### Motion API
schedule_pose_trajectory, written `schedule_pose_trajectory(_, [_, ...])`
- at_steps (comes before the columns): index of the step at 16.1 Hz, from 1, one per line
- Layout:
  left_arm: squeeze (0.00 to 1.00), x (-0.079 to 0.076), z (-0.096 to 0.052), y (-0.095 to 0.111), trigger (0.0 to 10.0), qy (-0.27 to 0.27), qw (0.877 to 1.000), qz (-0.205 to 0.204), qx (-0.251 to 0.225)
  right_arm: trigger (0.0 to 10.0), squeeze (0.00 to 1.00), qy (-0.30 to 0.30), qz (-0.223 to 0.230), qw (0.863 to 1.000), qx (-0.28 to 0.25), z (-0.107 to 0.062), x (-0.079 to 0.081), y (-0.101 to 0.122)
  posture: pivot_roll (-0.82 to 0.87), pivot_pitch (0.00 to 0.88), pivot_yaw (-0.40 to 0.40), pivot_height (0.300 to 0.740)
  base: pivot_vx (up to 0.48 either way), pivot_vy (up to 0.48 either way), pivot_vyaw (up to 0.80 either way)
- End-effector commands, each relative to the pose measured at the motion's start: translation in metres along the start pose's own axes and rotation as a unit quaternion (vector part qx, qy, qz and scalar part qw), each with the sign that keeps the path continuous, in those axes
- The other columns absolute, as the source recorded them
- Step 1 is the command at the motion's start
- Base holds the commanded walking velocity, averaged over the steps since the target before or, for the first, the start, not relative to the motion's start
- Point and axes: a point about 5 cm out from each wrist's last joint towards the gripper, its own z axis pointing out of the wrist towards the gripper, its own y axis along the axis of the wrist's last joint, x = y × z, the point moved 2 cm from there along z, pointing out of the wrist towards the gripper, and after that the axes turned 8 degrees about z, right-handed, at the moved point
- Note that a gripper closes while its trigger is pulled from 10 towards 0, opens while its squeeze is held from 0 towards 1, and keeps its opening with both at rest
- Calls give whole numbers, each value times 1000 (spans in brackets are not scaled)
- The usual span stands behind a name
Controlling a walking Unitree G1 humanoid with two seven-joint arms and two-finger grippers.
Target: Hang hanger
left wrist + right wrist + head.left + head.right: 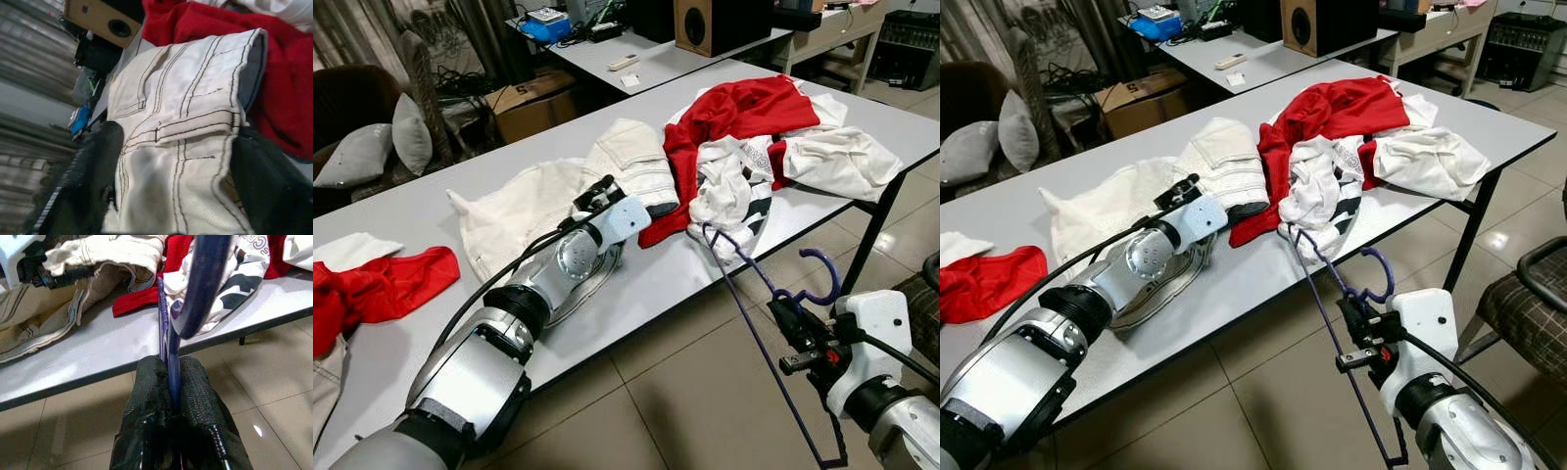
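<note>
Right end effector [1363,333] is clenched on the purple hanger [759,323] just under its hook, gripped at the neck — probably so the hook stays free for hanging. The hanger sits off the bench [646,284], out past the bench's near edge and over the tiled floor [685,392]. Its far corner reaches up to the bench edge and looks caught in or touching the black-and-white shirt [729,196] lying close to that edge; cannot tell if it is truly threaded through. In the right wrist view the two black fingers [146,396] press together on the thin purple wire.

Left end effector [597,196] lies low on the bench, against the white jeans [626,162]. The left wrist view has its fingers [98,161] spread wide, one on each side of the jeans' waistband — released, nothing gripped. Likely there to pin or lift the garment; a guess.

On the bench behind the jeans: a red garment [744,108] heaped with a white top [842,162]. A second red cloth [382,289] lies at the bench's left end.

Room: open floor in front of the bench gives the right arm free swing. The bench's near edge and the shirt are the snag risks if the hanger pulls away. No rail or rod in view to hang on.
</note>
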Motion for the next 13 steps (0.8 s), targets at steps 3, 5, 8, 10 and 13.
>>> schedule_pose_trajectory(3, [0, 19, -2, -11, 0, 38, 999, -19, 13, 10000, 0, 16, -12, 1000, 11, -5, 4, 1, -290, 0, 150, 740, 0, 0, 0])
schedule_pose_trajectory(5, [0, 21, -4, -15, 0, 30, 998, -54, 9, 10000, 0, 23, -16, 999, 18, -7, 5, 1, -291, 0, 127, 740, 0, 0, 0])
schedule_pose_trajectory(8, [0, 3, -10, -23, 0, -35, 997, -72, 11, 10000, 0, 37, -24, 999, 28, -6, 5, 1, -283, 0, 95, 740, 0, 0, 0])
schedule_pose_trajectory(10, [0, 22, -10, -32, 0, 16, 999, -29, 43, 10000, 0, 52, -34, 998, 33, -2, 6, 4, -281, 0, 65, 740, 0, 0, 0])
schedule_pose_trajectory(13, [0, 18, -9, -29, 0, -40, 998, -8, 50, 10000, 0, 58, -40, 997, 37, -2, 6, 6, -277, 0, 53, 740, 0, 0, 0])
